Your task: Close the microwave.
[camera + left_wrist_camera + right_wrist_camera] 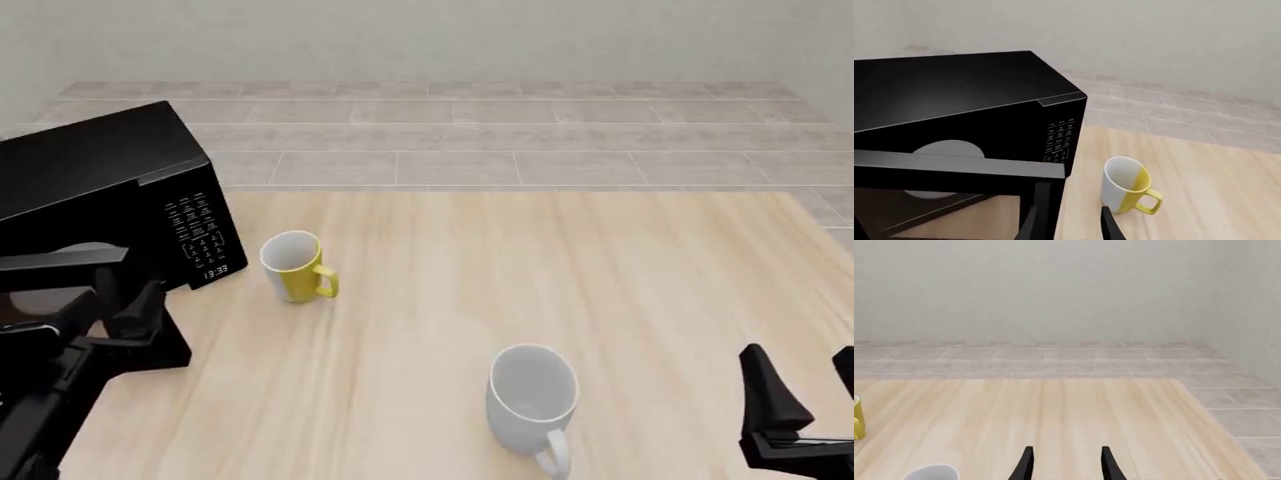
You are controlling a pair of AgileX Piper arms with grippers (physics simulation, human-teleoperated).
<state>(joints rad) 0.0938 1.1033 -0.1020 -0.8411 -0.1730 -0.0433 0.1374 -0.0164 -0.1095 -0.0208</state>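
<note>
The microwave (100,170) is a large black box at the table's far left, with its keypad panel (200,235) facing the table's middle. Its door (954,170) hangs partly open, and the white plate (947,152) shows inside. My left gripper (1069,227) is open and close to the door's free edge, with one finger (1029,225) right by that edge. In the front view the left gripper (114,305) sits low, just in front of the door (60,262). My right gripper (801,385) is open and empty at the near right, far from the microwave.
A yellow-and-white mug (296,265) stands just right of the keypad panel, also seen as the mug (1127,185) near my left fingers. A white mug (531,400) stands near the front middle. The wooden table (601,270) ends at a tiled floor behind.
</note>
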